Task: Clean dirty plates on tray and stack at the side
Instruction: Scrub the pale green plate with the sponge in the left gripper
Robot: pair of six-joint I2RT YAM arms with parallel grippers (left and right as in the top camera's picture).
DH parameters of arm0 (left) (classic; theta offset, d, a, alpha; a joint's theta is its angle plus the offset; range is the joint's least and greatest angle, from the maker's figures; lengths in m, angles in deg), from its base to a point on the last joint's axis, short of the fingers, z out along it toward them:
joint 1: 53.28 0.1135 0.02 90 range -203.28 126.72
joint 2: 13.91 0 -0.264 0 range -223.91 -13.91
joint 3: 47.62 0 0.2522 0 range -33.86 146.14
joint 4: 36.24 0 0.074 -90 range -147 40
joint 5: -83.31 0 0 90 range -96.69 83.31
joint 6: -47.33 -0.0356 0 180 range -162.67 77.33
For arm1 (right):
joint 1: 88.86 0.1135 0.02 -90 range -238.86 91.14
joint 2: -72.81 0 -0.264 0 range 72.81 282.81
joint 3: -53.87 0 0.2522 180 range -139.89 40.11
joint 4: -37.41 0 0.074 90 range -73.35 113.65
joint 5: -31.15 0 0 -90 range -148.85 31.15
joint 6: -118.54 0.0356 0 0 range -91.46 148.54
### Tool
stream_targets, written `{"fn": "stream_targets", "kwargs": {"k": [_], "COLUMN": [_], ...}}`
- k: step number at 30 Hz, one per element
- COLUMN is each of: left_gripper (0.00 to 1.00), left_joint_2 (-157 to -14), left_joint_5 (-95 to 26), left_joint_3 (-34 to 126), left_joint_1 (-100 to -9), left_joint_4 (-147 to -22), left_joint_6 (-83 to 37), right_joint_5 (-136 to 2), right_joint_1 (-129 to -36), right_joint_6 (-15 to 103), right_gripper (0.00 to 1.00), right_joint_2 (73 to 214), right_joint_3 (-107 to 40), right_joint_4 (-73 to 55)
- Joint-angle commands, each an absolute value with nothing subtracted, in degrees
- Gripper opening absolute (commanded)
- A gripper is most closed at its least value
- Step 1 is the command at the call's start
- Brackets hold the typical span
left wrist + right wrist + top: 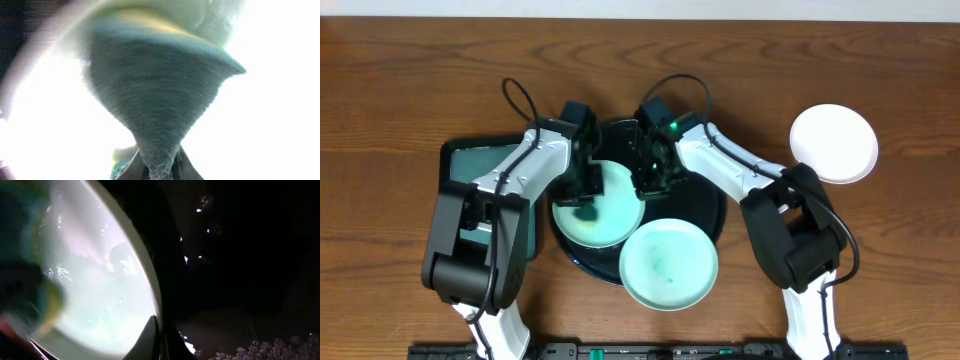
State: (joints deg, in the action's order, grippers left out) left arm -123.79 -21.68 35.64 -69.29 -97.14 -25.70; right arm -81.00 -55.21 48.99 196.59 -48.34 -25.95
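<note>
While the right pincer (159, 337) pinches a glossy mint plate (610, 210), the left pincer (157, 170) seemingly grips a coarse teal sponge (160, 100).

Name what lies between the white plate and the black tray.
Overhead view: only the right arm crosses the table between the white plate and the black tray.
</note>
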Motion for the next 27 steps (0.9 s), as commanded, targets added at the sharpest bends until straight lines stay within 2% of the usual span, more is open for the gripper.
{"fn": "stream_targets", "kwargs": {"k": [1, 8, 18, 21, 27], "left_gripper": [0.07, 0.07, 0.07, 0.07, 0.07], "left_joint_2": [-127.60, -127.60, -122.09, -116.49, -105.24], "left_joint_5": [-45.74, -54.00, -48.74, -45.65, -24.47], "left_joint_3": [33.41, 33.41, 33.63, 33.63, 33.63], "left_joint_1": [-73.09, -73.29, -70.68, -70.64, -69.66], "left_joint_4": [-93.29, -90.12, -90.19, -90.65, -96.46], "left_joint_6": [-29.46, -28.48, -26.51, -26.01, -18.82], "right_joint_5": [-78.16, -78.18, -78.18, -78.18, -78.18], "right_joint_1": [-55.87, -55.87, -55.93, -55.93, -55.93], "right_joint_6": [49.12, 49.12, 49.12, 49.12, 49.10], "right_gripper": [0.01, 0.01, 0.01, 0.01, 0.01], "right_joint_2": [197.12, 197.12, 197.12, 197.12, 197.12], "right_joint_3": [-48.05, -48.05, -48.05, -48.05, -48.05], "right_joint_4": [-26.04, -26.06, -26.50, -26.46, -26.46]}}
